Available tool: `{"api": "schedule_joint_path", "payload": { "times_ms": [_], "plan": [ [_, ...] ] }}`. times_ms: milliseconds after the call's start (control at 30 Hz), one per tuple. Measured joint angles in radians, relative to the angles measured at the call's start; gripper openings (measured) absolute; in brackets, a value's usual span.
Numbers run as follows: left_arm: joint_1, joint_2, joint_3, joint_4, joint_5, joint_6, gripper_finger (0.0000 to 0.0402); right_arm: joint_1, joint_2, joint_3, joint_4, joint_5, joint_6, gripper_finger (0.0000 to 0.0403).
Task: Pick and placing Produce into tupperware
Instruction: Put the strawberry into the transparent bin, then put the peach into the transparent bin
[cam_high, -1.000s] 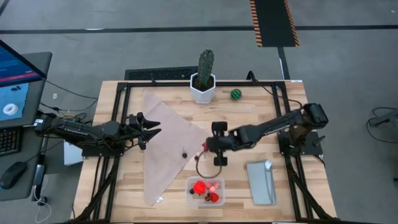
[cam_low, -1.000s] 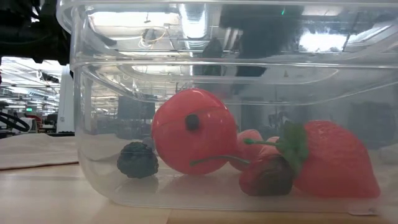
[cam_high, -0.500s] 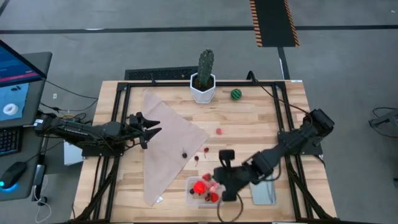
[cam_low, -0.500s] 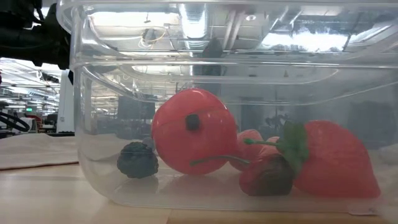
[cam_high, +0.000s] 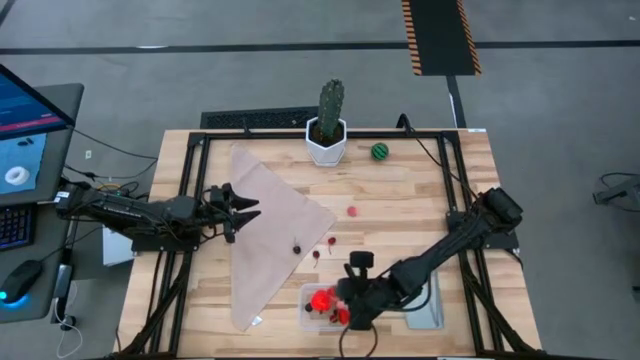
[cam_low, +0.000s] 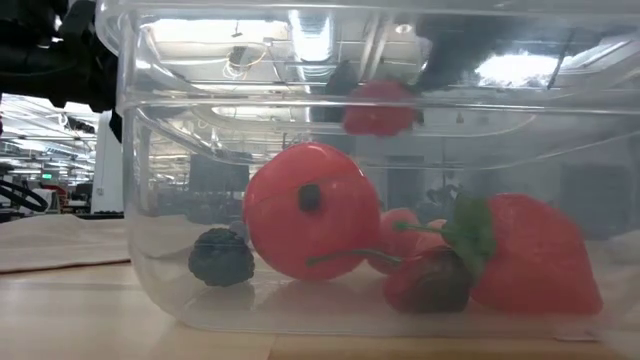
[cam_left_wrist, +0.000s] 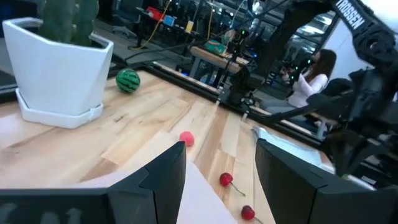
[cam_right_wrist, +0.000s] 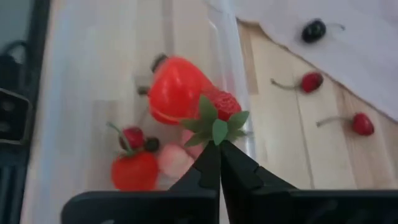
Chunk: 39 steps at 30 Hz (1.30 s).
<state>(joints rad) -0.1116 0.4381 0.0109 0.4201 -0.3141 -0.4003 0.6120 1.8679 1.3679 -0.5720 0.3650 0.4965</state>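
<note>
The clear tupperware (cam_high: 328, 306) stands near the table's near edge and holds a big red ball (cam_low: 310, 208), a large strawberry (cam_low: 535, 255), a dark berry (cam_low: 222, 256) and other fruit. My right gripper (cam_right_wrist: 217, 144) hovers over it, just starting to open on a small strawberry (cam_right_wrist: 225, 106). Two red cherries (cam_right_wrist: 311, 81) and a pink bit (cam_high: 352, 211) lie on the bare wood. A dark cherry (cam_high: 297, 249) rests on the beige cloth (cam_high: 270, 230). The green striped ball (cam_high: 380, 152) sits near the far edge. My left gripper (cam_left_wrist: 217, 168) waits open over the cloth's left part. My right gripper pinches the small strawberry by its green leaf cap (cam_right_wrist: 215, 128) between the tips of its two fingers. The fingers slant down from the table's right. The fruit (cam_low: 380, 108) hangs clear at the height of the tub's rim, above the fruit lying inside.
A cactus in a white pot (cam_high: 328, 128) stands at the far edge. The grey-blue lid (cam_high: 428, 300) lies right of the tub, partly under my right arm. A black frame runs round the table's edges. A person (cam_left_wrist: 311, 74) sits in the room beyond.
My right gripper has swung from the table's middle toward the near edge and now stands over the tub, just starting to open. The small strawberry has come into the low view at the tub's rim, where none showed before.
</note>
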Motion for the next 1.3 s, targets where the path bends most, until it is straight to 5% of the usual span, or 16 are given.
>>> {"api": "schedule_joint_path", "payload": {
  "times_ms": [433,700,1033,1300],
  "plan": [
    [0.0,0.0,0.0,-0.037,0.003,-0.026,0.0182,-0.013,-0.072,0.002,0.042,-0.005,-0.101,0.0149],
    [0.0,0.0,0.0,-0.037,0.003,-0.027,0.0182,-0.079,-0.179,0.002,-0.048,-0.002,-0.165,0.0185],
    [0.0,0.0,0.0,-0.037,0.035,-0.027,0.0182,-0.286,-0.195,0.002,-0.258,-0.008,-0.185,0.0232],
    [0.0,0.0,0.0,-0.037,0.056,-0.031,0.0182,-0.463,-0.194,0.001,-0.296,-0.055,-0.319,0.0231]
  ]
}}
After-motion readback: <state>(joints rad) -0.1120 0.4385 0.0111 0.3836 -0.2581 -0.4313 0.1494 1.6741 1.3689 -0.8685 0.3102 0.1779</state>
